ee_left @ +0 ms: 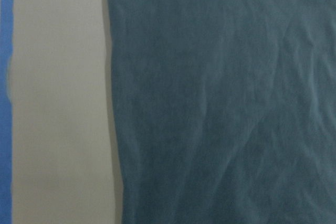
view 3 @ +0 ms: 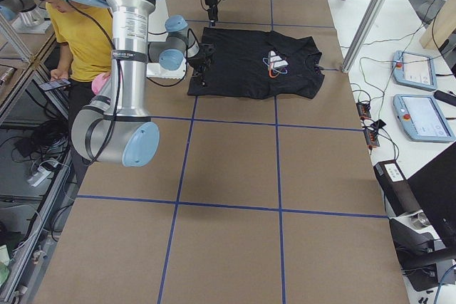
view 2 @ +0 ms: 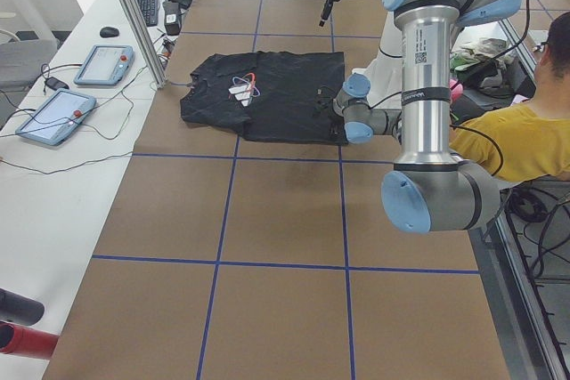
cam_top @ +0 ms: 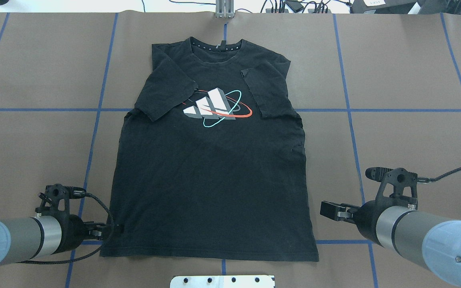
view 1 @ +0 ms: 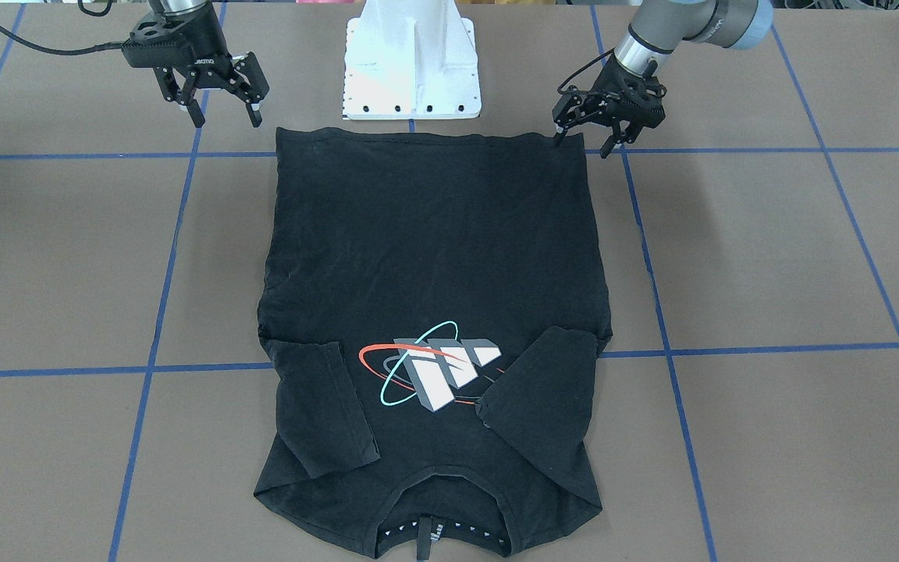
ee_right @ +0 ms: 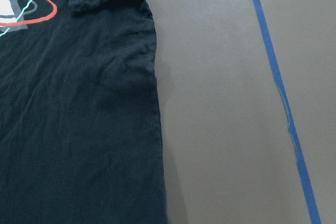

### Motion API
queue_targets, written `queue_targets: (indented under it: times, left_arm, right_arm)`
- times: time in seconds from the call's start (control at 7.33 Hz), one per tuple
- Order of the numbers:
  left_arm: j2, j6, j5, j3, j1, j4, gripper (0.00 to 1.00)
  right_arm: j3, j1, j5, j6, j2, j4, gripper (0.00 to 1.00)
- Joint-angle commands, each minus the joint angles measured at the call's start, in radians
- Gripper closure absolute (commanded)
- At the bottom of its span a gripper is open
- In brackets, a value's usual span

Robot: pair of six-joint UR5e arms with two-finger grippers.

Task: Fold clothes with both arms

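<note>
T-shirt flat, sleeves folded inward; left hand at hem corner

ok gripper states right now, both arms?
Left gripper: open, one fingertip at the T-shirt hem corner, nothing gripped.
Right gripper: open, empty, clear of the T-shirt.

1. The left arm comes in at 8 o'clock of the overhead view, its forearm nearly level and its wrist pointing toward 3 o'clock.
2. The left gripper sits low and tilted downward, jaws parted.
3. The right arm enters at 4 o'clock, its wrist aimed toward 9 o'clock.
4. The right gripper hangs higher, jaws spread wide with the fingertips pointing down.
</note>
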Motion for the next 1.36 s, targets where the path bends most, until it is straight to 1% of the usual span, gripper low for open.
queue_targets:
  times: [0.0, 0.27, 0.41, 0.55, 0.82, 1.09, 1.23]
  left_arm:
    - [0.011, -0.020, 0.013, 0.002, 0.061, 0.004, 0.04]
    - [0.011, -0.023, 0.013, 0.007, 0.096, 0.009, 0.16]
    - [0.025, -0.023, 0.013, 0.008, 0.102, 0.007, 0.25]
    - [0.033, -0.023, 0.013, 0.007, 0.101, 0.009, 0.30]
    - [0.039, -0.023, 0.013, 0.008, 0.101, 0.009, 0.31]
    - [0.037, -0.023, 0.013, 0.008, 0.102, 0.007, 0.49]
    - [0.037, -0.023, 0.013, 0.008, 0.102, 0.007, 0.53]
  right_arm:
    - [0.001, -0.002, -0.003, 0.001, 0.000, 0.000, 0.00]
    - [0.001, -0.002, -0.003, 0.001, 0.000, 0.000, 0.00]
    - [0.001, -0.002, -0.003, 0.001, 0.000, 0.000, 0.00]
    - [0.001, -0.002, -0.006, -0.001, 0.000, 0.000, 0.00]
    - [0.001, -0.002, -0.008, -0.001, 0.000, 0.000, 0.00]
    - [0.001, -0.002, -0.008, 0.001, 0.000, 0.000, 0.00]
    - [0.001, -0.002, -0.008, 0.001, 0.000, 0.000, 0.00]
